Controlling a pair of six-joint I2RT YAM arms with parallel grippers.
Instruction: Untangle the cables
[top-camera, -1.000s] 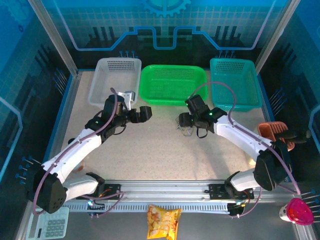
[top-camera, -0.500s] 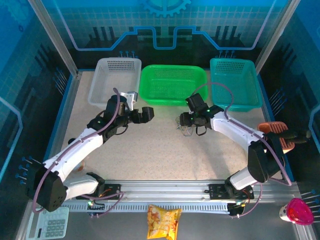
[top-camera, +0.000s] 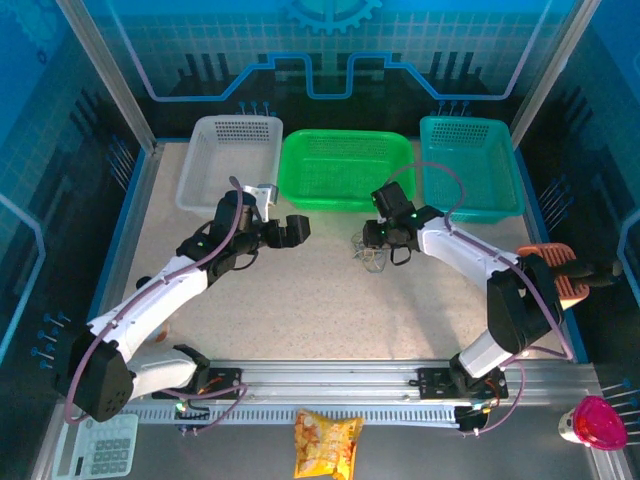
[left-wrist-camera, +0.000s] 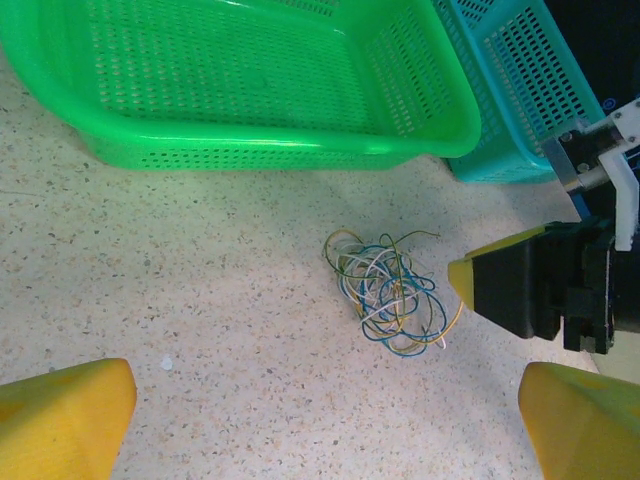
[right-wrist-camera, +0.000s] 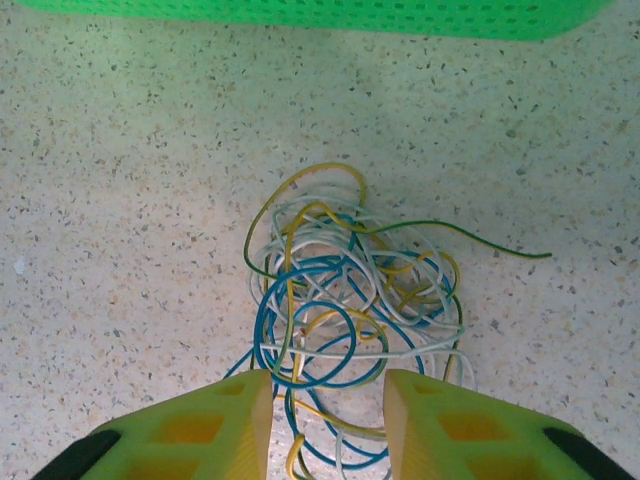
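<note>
Beige speckled worktop (top-camera: 300, 300) carries a white basket (top-camera: 230, 158) at its back left. In front of that basket the left tool (top-camera: 293, 229) hangs with its yellow fingers (left-wrist-camera: 62, 415) spread wide, holding nothing. Next along is the green basket (top-camera: 345, 168), and just before its front wall the cables (right-wrist-camera: 345, 290) lie on the worktop as one yellow, white and blue clump. The right tool (right-wrist-camera: 328, 405) stands at the clump's edge, its fingers a little apart with strands between them, seemingly unpinched. A teal basket (top-camera: 468, 165) closes the row.
</note>
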